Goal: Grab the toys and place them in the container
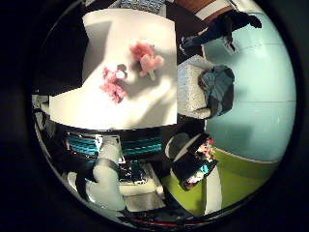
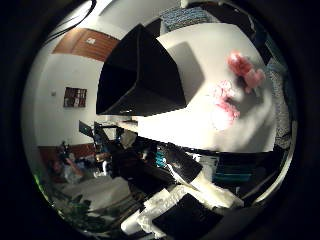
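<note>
Two pink plush toys (image 1: 130, 67) lay on the white table (image 1: 96, 106) beside the black container (image 2: 137, 75) — well apart from the white-and-black hand (image 2: 195, 187), fingers relaxed, holding nothing

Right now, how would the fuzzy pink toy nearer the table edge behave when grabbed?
The pink plush toy looks fuzzy and limp, so probably soft, light and squashable. Lying flat on the white table, it seems unlikely to roll, though it may flop.

Both palm cams look down from well above the white table (image 1: 96, 108). Both share the tabletop and two pink toys (image 2: 240, 65); both also catch the black container (image 2: 137, 75), upper left.
</note>
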